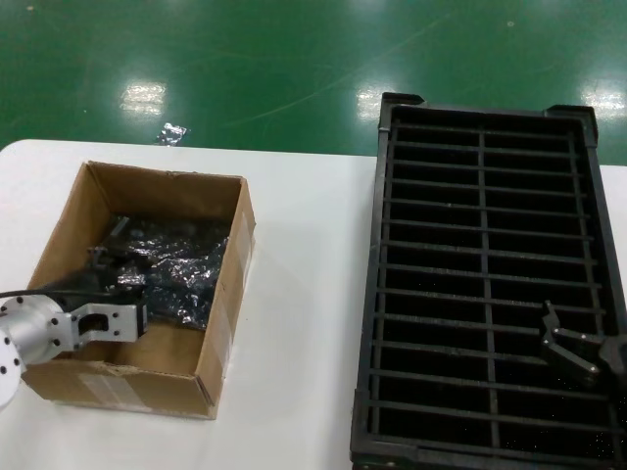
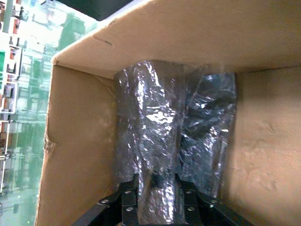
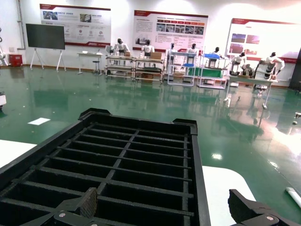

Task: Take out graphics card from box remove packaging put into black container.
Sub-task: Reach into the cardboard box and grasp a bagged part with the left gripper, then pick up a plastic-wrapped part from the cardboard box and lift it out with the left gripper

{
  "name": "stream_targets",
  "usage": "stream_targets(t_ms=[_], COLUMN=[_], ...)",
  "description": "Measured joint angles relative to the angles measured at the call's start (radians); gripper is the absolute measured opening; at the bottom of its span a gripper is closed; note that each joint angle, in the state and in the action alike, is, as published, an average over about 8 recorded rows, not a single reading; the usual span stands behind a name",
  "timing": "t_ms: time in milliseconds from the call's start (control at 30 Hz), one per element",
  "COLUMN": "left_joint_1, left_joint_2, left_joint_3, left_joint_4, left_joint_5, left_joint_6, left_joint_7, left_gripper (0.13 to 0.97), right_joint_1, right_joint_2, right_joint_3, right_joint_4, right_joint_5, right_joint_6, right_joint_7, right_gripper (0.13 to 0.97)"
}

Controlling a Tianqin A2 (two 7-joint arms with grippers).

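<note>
The brown cardboard box (image 1: 223,313) stands on the left of the white table, open at the top. Inside lie crinkly bagged items (image 1: 186,259). My left gripper (image 1: 145,299) reaches into the box. In the left wrist view its fingers (image 2: 129,188) are on both sides of the lighter grey translucent packaging (image 2: 150,117), and the left gripper (image 2: 156,183) is closing on it. A darker bagged bundle (image 2: 209,127) lies beside it. The graphics card itself is hidden inside the bags. My right gripper (image 1: 581,343) hangs open and empty over the near right part of the black container (image 1: 376,294).
The box walls (image 2: 80,155) stand close on both sides of the left gripper. In the right wrist view the slatted black container (image 3: 200,179) lies under the open right gripper (image 3: 164,203). A small shiny scrap (image 1: 171,133) lies on the green floor beyond the table.
</note>
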Motion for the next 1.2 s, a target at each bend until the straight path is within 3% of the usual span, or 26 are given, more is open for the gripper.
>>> stream_targets(t_ms=[233,600,1000,1100,1200], left_joint_1=[0.019,0.035,0.133,0.151,0.163], left_joint_2=[-0.007,-0.004,-0.059,-0.084,-0.118], left_joint_3=[-0.014,-0.034,-0.148,-0.168,-0.175], left_joint_4=[-0.017,-0.048,-0.284,-0.331,-0.361], left_joint_5=[0.015,0.029,0.109,0.088,0.029], left_joint_6=[-0.003,-0.017,-0.011,-0.023,-0.042], left_joint_7=[-0.009,-0.008,-0.075,-0.062,-0.022], left_gripper=[0.261,0.163,0.139,0.139,0.139], right_joint_1=[0.000,0.000,0.000,0.000,0.000], right_joint_2=[0.000,0.000,0.000,0.000,0.000], right_joint_3=[0.000,0.000,0.000,0.000,0.000], right_joint_4=[0.000,0.000,0.000,0.000,0.000], right_joint_5=[0.000,0.000,0.000,0.000,0.000], right_joint_6=[0.000,0.000,0.000,0.000,0.000], right_joint_7=[0.000,0.000,0.000,0.000,0.000], right_gripper=[0.966,0.966,0.966,0.966,0.966])
